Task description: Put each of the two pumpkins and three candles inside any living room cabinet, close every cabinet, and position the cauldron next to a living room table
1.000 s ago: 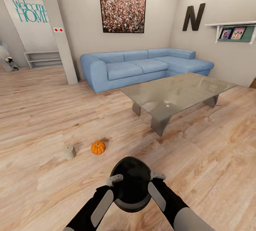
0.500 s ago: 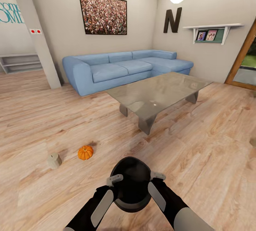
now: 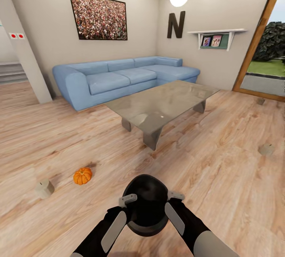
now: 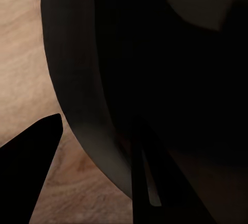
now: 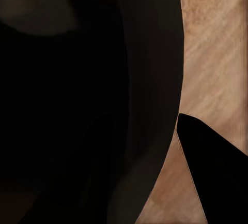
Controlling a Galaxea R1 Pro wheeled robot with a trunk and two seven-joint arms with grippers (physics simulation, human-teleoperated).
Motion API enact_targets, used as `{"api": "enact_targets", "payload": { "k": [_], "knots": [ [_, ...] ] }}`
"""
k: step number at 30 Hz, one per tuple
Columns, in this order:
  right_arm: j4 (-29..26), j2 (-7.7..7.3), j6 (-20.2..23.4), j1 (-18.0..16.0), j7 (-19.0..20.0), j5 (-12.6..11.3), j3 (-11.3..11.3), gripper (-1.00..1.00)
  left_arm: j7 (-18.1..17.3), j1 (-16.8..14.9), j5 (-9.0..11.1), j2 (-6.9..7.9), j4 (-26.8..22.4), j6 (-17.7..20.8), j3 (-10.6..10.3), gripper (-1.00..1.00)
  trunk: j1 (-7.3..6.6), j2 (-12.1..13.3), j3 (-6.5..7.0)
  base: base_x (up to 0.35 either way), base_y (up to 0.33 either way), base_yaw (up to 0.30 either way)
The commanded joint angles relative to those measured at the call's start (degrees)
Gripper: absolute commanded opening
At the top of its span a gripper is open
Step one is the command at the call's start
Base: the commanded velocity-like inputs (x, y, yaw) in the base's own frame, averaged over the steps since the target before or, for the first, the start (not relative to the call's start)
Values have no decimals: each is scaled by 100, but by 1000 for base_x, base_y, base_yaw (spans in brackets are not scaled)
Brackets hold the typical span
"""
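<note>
View: the camera has turned to the right since the earlier pictures; the sofa [image 3: 118,77] and glass table [image 3: 162,104] now sit more to the left, and a doorway [image 3: 265,55] to the garden has come in at the far right.
Candle, left: a candle [image 3: 44,188] stands on the floor [image 3: 221,162] at the near left, just beside the pumpkin.
Pumpkin: the pumpkin [image 3: 82,176] lies on the floor, left of the cauldron, not yet collected.
Left gripper: the left gripper [image 3: 127,201] has its jaws over the cauldron's left rim and holds it.
Cauldron: the black cauldron [image 3: 145,203] hangs in front of the robot, between both grippers, near to the table but still apart.
Right gripper: the right gripper [image 3: 174,197] grips the right rim in the same way.
Candle, right: a second candle [image 3: 266,149] has appeared on the floor at the right.
Meaning: I judge the robot is carrying the cauldron toward the table; no cabinet is seen here.
</note>
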Motion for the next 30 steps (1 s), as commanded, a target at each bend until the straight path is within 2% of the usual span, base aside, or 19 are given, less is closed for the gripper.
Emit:
{"api": "enact_targets", "payload": {
  "k": [1,11,14,22,30],
  "knots": [
    [-12,-5,-16,-8,14,21,-17,-100,40,3,-126,98,2,48,1,-100,-1,-1,1,99,-99,-19],
    [-12,-10,-21,-8,14,21,-28,-100,40,1,-126,98,1,47,3,-100,-1,-1,2,133,-130,-3],
    [-12,-17,-152,-8,14,15,-18,-100,40,2,-126,98,2,44,3,-100,-1,-1,2,143,-138,-30],
    [-12,-27,-255,-8,262,20,-3,-100,40,3,-126,98,3,46,2,-100,-1,-1,2,146,-138,-243],
    [-12,-28,-257,-8,303,21,-2,-100,40,2,-126,98,0,47,2,-100,-1,-1,2,156,-114,-277]
  ]
}}
